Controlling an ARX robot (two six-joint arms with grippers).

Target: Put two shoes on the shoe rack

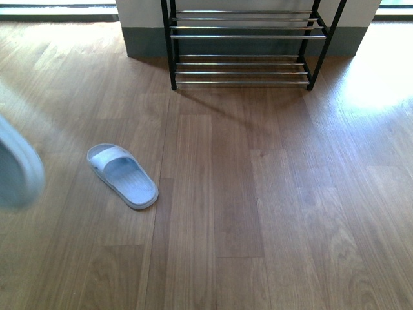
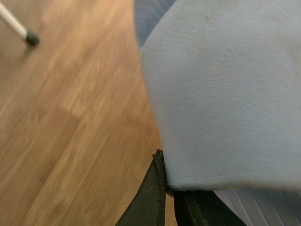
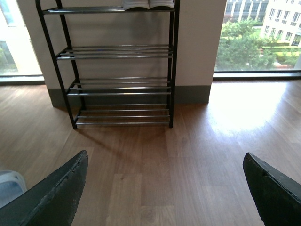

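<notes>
Left pincer (image 2: 169, 188): clamping the edge of the held slipper (image 2: 221, 94), at the front view's 9 o'clock edge.
Right pincer (image 3: 165, 160): hanging wide apart, gripping nothing.
Second slipper (image 1: 122, 175): lying on the floor (image 1: 271, 213), near 9 o'clock.
Rack (image 1: 248, 35): standing at 12 o'clock, well apart.
Doing it well: probably means swinging slowly and setting the sole flat across two rods.

Looks like a room in a home. Has a brown wood-plank floor (image 1: 258, 194), a black metal shoe rack with chrome rods (image 3: 120, 90) against a white wall (image 3: 197, 47), and a pale blue plastic slide sandal (image 1: 122, 175) lying loose. Looks out through large windows (image 3: 256, 61) onto trees (image 3: 237, 47) and buildings (image 3: 282, 19).
</notes>
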